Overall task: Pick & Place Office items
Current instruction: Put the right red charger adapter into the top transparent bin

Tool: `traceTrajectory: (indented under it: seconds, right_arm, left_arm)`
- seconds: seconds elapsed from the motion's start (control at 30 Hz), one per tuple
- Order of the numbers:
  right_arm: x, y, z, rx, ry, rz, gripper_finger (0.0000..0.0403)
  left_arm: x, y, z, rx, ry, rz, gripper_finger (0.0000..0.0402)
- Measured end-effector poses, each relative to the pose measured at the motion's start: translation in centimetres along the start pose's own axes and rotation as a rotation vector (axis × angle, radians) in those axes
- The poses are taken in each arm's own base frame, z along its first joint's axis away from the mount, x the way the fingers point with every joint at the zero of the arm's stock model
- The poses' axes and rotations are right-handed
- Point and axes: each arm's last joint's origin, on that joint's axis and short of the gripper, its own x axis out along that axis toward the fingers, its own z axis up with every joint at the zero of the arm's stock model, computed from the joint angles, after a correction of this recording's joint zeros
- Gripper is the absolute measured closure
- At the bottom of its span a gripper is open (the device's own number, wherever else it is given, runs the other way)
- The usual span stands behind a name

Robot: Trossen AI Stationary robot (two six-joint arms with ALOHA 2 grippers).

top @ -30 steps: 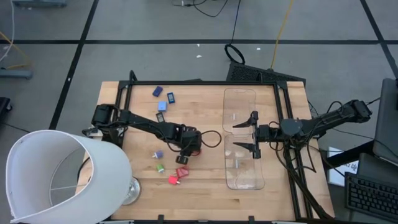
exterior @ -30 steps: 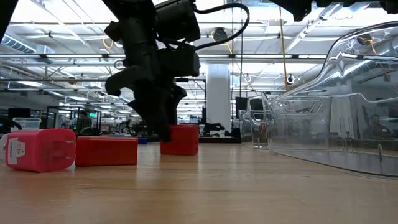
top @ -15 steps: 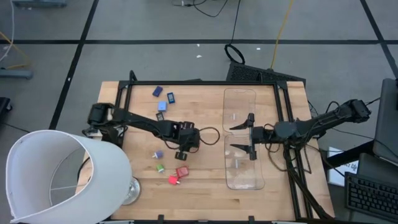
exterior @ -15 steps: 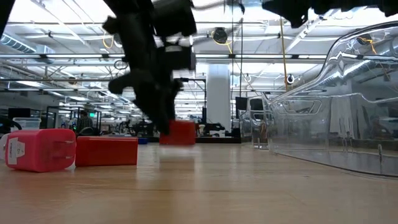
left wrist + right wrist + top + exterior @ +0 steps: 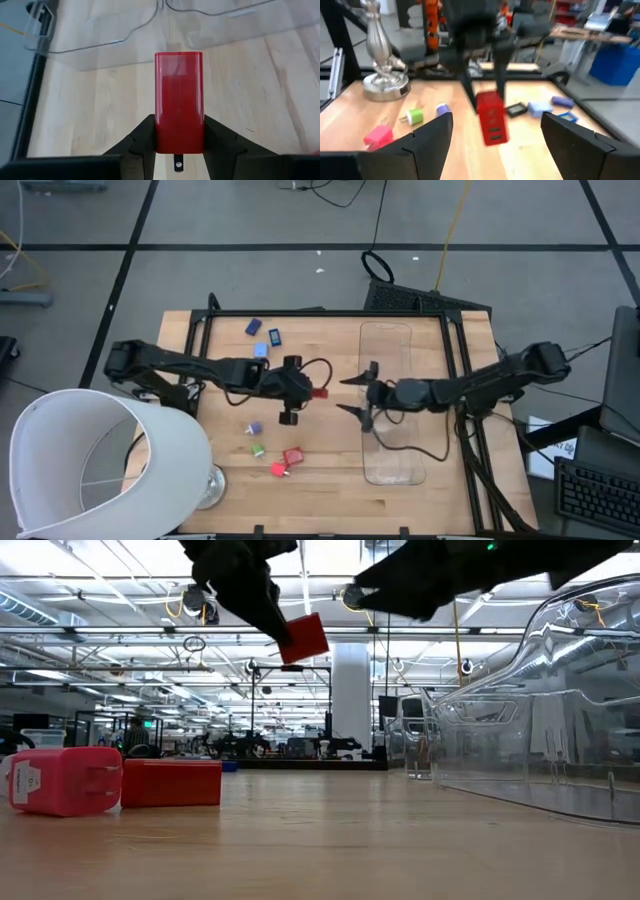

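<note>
My left gripper [image 5: 303, 389] is shut on a red block [image 5: 319, 392], which hangs in the air above the table's middle; the low view shows the red block [image 5: 303, 638] high over the wood. My right gripper [image 5: 348, 394] is open just right of it, at the clear tray's [image 5: 395, 345] left edge, touching nothing. In the right wrist view the red block [image 5: 492, 117] shows between my open fingers, farther off. Other pieces lie flat on the table: navy [image 5: 253, 327], blue [image 5: 274, 336], light blue [image 5: 260, 349], purple [image 5: 255, 427], green [image 5: 257, 449], red [image 5: 293, 456]. My left gripper pinches the red block between its two fingers [image 5: 142, 137] by its near end [image 5: 178, 142]. The rest of the block sticks forward past the fingertips. The fingers come from the table's left, along the block. It is lifted clear of the table and tilted in the low view.
A big white lampshade [image 5: 100, 465] covers the table's near left corner, with its metal base [image 5: 385, 75] beside it. Two red pieces [image 5: 65, 780] [image 5: 170, 782] lie near the low camera. Bare wood lies between the pieces and the tray.
My left gripper has risen from the table with the red block and moved toward the far edge, so the block is now lifted clear. My right gripper has moved left across the tray toward the block, staying open.
</note>
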Motion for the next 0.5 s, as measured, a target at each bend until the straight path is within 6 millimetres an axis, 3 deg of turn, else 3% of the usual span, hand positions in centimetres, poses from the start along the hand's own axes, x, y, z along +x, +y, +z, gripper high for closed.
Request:
traceTrajectory:
  seconds: [0.3, 0.5]
  right_arm:
    - [3.9, 0.0, -1.2, 0.023, 0.006, 0.058, 0.0110]
    - [4.7, -0.4, -1.7, 0.024, 0.021, 0.041, 0.0117]
  left_arm:
    - [-0.2, -0.7, 0.7, 0.029, -0.066, -0.009, 0.0280]
    - [-0.3, -0.9, 0.9, 0.033, -0.081, -0.020, 0.0280]
